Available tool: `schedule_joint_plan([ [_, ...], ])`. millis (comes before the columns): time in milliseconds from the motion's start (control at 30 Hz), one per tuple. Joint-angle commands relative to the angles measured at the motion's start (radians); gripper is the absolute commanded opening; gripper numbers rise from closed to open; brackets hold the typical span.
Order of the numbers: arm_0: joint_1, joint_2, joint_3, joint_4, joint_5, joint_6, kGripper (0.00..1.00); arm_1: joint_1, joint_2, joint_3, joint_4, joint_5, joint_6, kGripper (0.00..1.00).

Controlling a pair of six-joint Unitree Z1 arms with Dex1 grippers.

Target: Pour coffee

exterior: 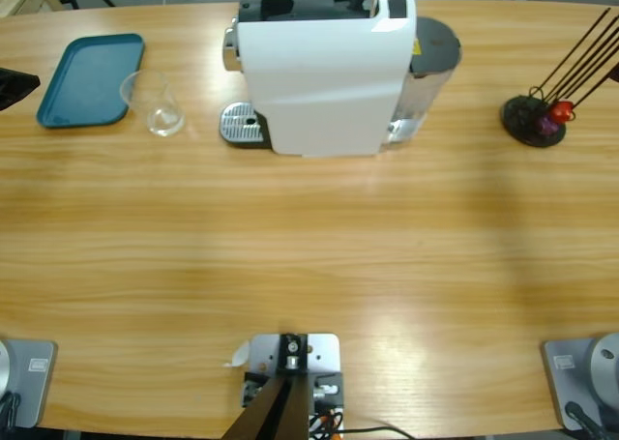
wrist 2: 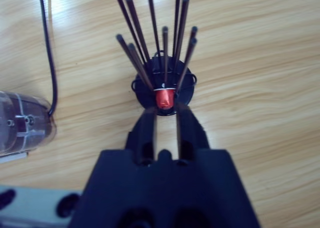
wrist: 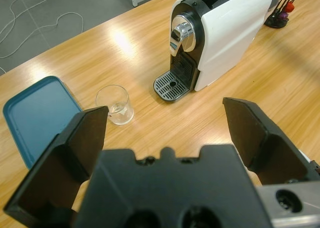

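Glass [wrist: 115, 104] sits empty beside the coffee machine [wrist: 220, 35] – no coffee yet. Thin, slippery, fragile; grip mid-wall. Left claw [wrist: 167, 128] wide open, holding nothing; right claw [wrist 2: 165, 119] nearly closed at red capsule [wrist 2: 165, 97].

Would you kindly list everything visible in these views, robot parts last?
Table: one, wooden, underneath everything.
Coffee machine: one, white and black, back centre.
Drip tray: one, silver, at the machine's spout end.
Glass: one, clear, between tray and machine; no coffee visible.
Tray: one, teal, far end beside the glass.
Capsule rack: one, black rods, opposite end.
Capsules: two, one red and one purple, in the rack.
Left gripper: black, open, above the table.
Right gripper: black, nearly closed, by the red capsule.
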Motion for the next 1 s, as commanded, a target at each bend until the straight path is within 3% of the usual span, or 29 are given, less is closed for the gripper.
schedule_joint_plan([
  [33,-0.013,0.013,0.022,-0.003,-0.002,-0.014,0.982,0.011,0.048,0.186,-0.187,0.005,0.075,0.774],
  [567,-0.013,0.034,0.040,-0.005,0.000,-0.010,0.982,0.011,0.215,0.226,-0.323,-0.020,0.116,0.596],
  [1000,-0.013,0.035,0.042,-0.013,0.002,-0.008,0.982,0.011,0.240,0.233,-0.334,-0.026,0.125,0.595],
])
